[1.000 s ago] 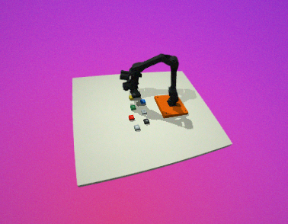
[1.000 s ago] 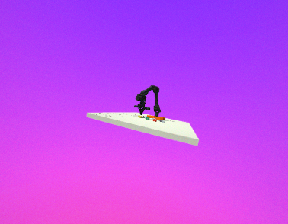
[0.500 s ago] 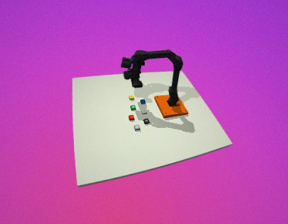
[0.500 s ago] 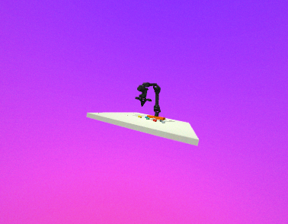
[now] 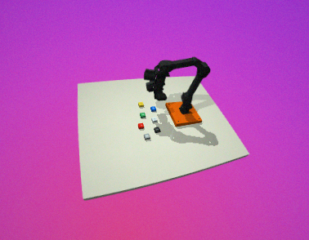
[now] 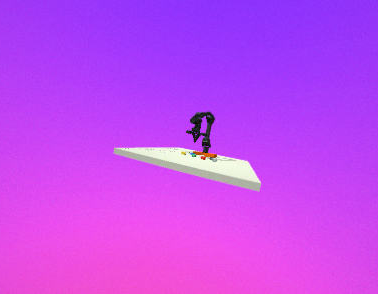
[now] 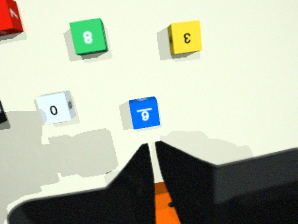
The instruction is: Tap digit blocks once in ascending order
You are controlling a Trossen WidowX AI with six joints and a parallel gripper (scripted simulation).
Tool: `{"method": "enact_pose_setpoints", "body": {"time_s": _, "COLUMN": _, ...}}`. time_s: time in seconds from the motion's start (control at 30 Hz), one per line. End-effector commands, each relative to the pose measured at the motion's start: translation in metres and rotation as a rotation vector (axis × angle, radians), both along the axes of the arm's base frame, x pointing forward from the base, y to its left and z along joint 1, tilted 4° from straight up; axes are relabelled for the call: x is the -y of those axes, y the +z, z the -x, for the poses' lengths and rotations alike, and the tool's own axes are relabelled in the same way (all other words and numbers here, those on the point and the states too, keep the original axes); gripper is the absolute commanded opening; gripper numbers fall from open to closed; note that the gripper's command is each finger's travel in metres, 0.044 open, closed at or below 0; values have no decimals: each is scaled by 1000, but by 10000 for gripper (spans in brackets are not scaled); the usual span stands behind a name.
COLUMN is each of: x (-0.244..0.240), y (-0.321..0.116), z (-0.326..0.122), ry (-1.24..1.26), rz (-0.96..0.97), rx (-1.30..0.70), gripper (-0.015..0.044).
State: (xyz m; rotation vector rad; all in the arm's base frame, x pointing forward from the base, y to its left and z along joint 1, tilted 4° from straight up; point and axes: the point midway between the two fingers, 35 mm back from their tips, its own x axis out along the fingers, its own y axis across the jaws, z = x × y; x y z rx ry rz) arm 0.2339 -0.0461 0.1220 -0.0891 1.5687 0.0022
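Note:
My gripper is shut and empty, above the table near the blue block. That block carries an underlined digit, upside down, that looks like 6. The yellow block shows 3, the green block shows 8, and the white block shows 0. The red block seems to show 7, partly cut off. The black block and grey block have no readable digit.
The orange base plate carries the arm on the side of the blocks nearest the blue, white and black ones. The blocks stand apart in two loose rows on the pale table. The arm's shadow falls beside them.

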Motion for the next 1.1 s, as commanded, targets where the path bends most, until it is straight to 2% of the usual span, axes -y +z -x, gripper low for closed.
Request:
{"method": "enact_pose_setpoints", "body": {"time_s": 0.0, "x": 0, "y": -37, "z": 4, "ry": -6, "rz": -5, "rx": -20, "gripper": 20}}
{"method": "enact_pose_setpoints", "body": {"time_s": 0.13, "x": 2, "y": -70, "z": 8, "ry": -6, "rz": -5, "rx": -21, "gripper": 20}}
{"method": "enact_pose_setpoints", "body": {"time_s": 1.07, "x": 3, "y": -100, "z": 8, "ry": -6, "rz": -5, "rx": -21, "gripper": 20}}
